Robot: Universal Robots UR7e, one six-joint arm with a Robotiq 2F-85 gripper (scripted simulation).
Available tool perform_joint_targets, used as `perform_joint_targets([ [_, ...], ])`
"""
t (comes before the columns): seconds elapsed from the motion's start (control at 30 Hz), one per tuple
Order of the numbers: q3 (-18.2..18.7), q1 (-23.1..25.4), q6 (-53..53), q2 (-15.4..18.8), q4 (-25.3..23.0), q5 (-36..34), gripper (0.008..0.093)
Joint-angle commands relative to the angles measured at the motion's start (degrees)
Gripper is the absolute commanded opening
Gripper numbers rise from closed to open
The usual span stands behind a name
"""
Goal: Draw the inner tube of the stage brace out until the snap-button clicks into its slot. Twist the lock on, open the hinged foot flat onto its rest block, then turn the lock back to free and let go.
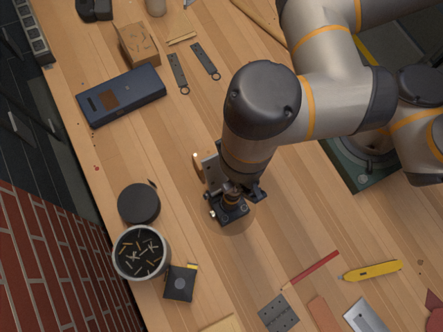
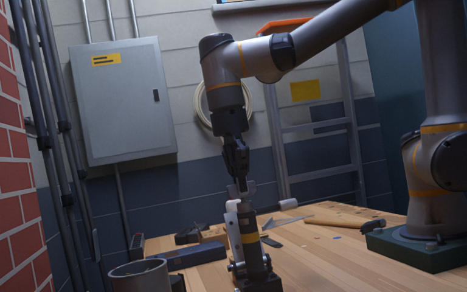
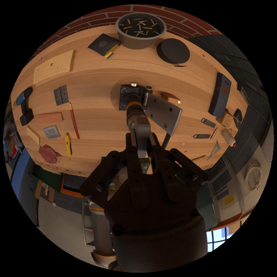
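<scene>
My gripper (image 2: pixel 242 186) points straight down over the stage brace (image 2: pixel 250 246), which stands upright on its dark base (image 1: pixel 230 211) near the middle of the bench. The pale grip tab (image 2: pixel 241 189) at the top of the inner tube (image 3: pixel 139 129) is held in my closed fingers. The dark outer tube carries a yellow band (image 2: pixel 249 237). The grey hinged foot plate (image 2: pixel 232 233) stands folded up along the tube's side. A small wooden rest block (image 1: pixel 198 167) with a lit spot sits on the bench just beyond the foot.
The bench's left edge runs close by, with a dark round puck (image 1: pixel 138 203) and a can of screws (image 1: pixel 140 252) near it. A blue case (image 1: pixel 120 94) lies farther back. A red pencil (image 1: pixel 310 269) and a yellow knife (image 1: pixel 372 269) lie toward the front. The robot's base (image 2: pixel 416 249) stands to the right.
</scene>
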Motion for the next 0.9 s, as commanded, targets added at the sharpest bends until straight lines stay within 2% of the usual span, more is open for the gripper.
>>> perform_joint_targets([
  [0.0, 0.0, 0.0, 0.4, 0.0, 0.0, 0.0, 0.008],
  [0.87, 0.0, 0.0, 4.3, 0.0, 0.0, 0.0, 0.008],
])
